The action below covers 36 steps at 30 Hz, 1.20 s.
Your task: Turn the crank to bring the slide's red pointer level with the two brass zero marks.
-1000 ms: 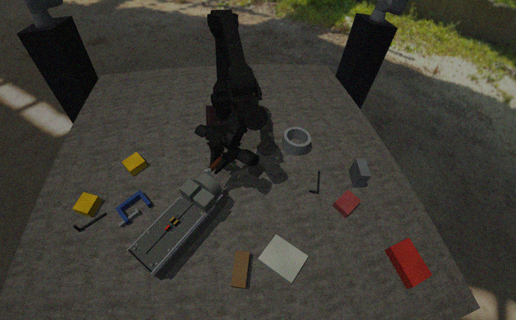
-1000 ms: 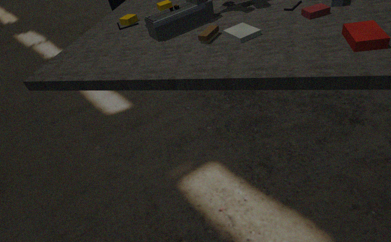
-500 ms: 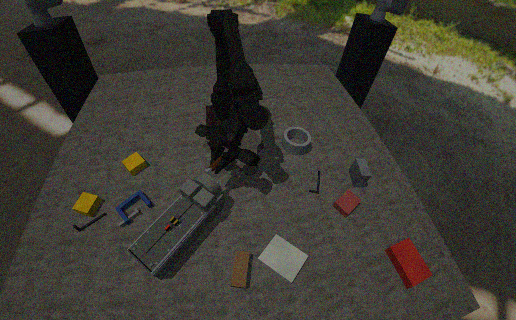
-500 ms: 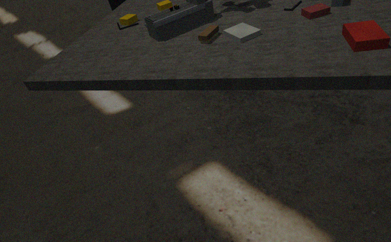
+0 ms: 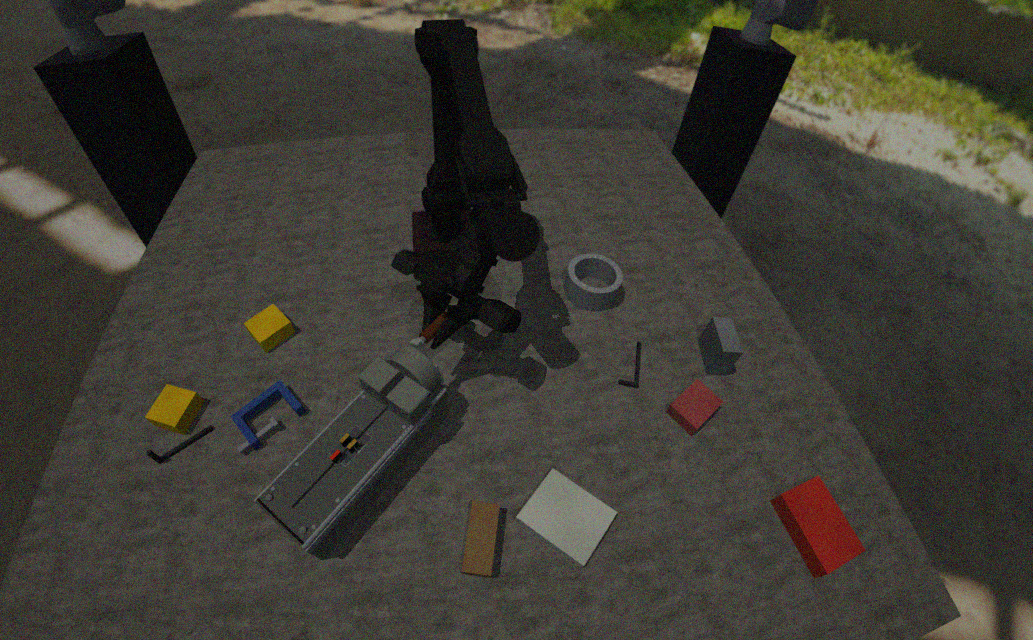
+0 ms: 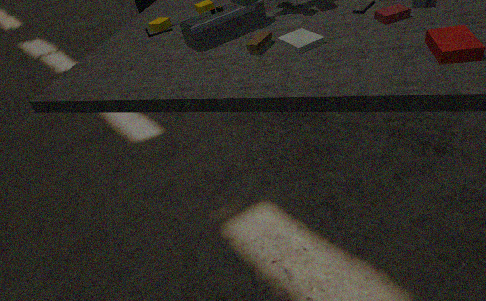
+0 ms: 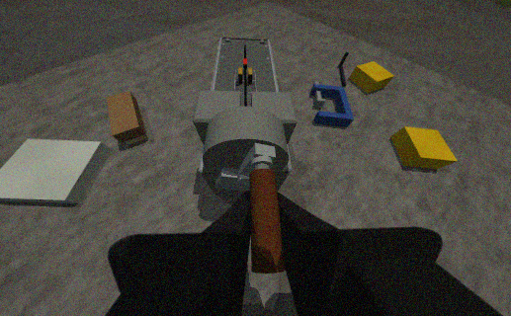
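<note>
The grey machine (image 5: 309, 477) (image 6: 222, 29) (image 7: 226, 61) stands on the table, its crank end toward the arm. The slide's red pointer (image 5: 335, 455) (image 7: 245, 61) lies off the two brass zero marks (image 5: 348, 442) (image 7: 245, 75), a little beyond them toward the end away from the crank. The crank's brown-orange handle (image 5: 434, 325) (image 7: 265, 217) sticks out from the round grey housing (image 5: 418, 364) (image 7: 246, 128). My gripper (image 5: 442, 327) (image 7: 260, 196) is shut on the handle, with a dark finger on each side. The exterior view does not show the gripper's fingers.
Beside the machine lie a blue bracket (image 5: 246, 413) (image 7: 342, 104), two yellow blocks (image 5: 269, 326) (image 5: 173, 407), a black hex key (image 5: 182, 445), a brown block (image 5: 481, 538) and a white slab (image 5: 567, 516). A grey ring (image 5: 594, 298) and red blocks (image 5: 695, 406) (image 5: 818, 524) lie to the right.
</note>
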Each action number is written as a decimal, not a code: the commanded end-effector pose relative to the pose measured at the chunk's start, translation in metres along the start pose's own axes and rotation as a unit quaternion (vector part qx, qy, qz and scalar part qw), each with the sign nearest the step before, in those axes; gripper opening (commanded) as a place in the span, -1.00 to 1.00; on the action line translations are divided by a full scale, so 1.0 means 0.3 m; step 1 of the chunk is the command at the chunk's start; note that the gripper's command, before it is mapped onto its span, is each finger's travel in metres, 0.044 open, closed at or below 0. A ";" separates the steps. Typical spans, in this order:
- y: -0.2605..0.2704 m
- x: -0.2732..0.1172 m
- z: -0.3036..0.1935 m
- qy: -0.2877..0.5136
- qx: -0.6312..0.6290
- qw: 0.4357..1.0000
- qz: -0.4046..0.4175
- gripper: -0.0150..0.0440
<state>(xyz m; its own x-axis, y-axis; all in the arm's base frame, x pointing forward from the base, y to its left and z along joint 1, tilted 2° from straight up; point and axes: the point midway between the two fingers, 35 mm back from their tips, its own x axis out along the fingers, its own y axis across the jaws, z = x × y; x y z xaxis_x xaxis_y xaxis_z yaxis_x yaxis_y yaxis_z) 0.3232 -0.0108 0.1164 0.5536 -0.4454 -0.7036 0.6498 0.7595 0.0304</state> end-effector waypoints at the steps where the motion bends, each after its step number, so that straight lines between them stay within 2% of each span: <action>1: 0.029 -0.008 0.008 -0.001 0.003 1.000 0.012 -0.49; 36: 0.075 -0.001 -0.001 -0.001 0.003 1.000 0.013 -0.49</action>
<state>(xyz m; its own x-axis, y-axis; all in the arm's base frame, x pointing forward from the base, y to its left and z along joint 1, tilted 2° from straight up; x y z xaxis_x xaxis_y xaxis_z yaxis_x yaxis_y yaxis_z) 0.3318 -0.0002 0.1174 0.5617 -0.4422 -0.6993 0.6478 0.7608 0.0392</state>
